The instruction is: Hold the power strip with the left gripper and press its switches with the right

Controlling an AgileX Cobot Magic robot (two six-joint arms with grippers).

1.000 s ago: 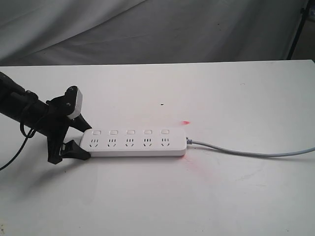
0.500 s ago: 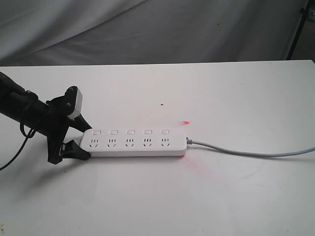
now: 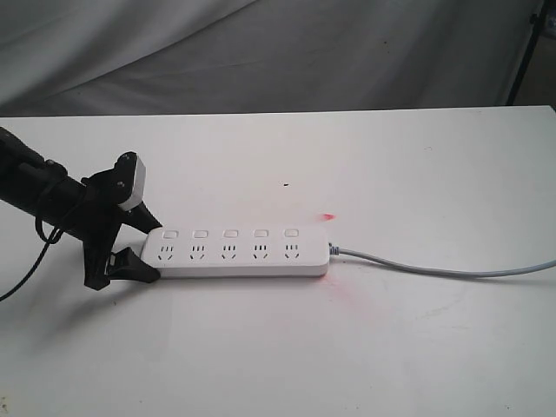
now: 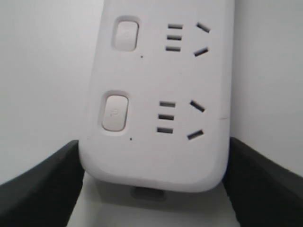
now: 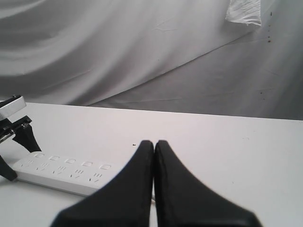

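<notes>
The white power strip (image 3: 239,252) lies flat across the middle of the table, its row of square switches (image 3: 230,234) on the far side above the sockets. My left gripper (image 3: 149,249) is at the strip's left end, one black finger against each long side, shut on it. The left wrist view shows that end of the power strip (image 4: 156,94) close up between the two fingers (image 4: 42,189), with two switches (image 4: 115,112) in sight. My right gripper (image 5: 154,143) is shut with nothing in it, well away from the power strip (image 5: 61,170), and is outside the exterior view.
A grey cable (image 3: 434,268) runs from the strip's right end off the table's right side. A small red glow (image 3: 328,215) marks the table just behind that end. A grey cloth (image 3: 278,52) hangs behind the table's far edge.
</notes>
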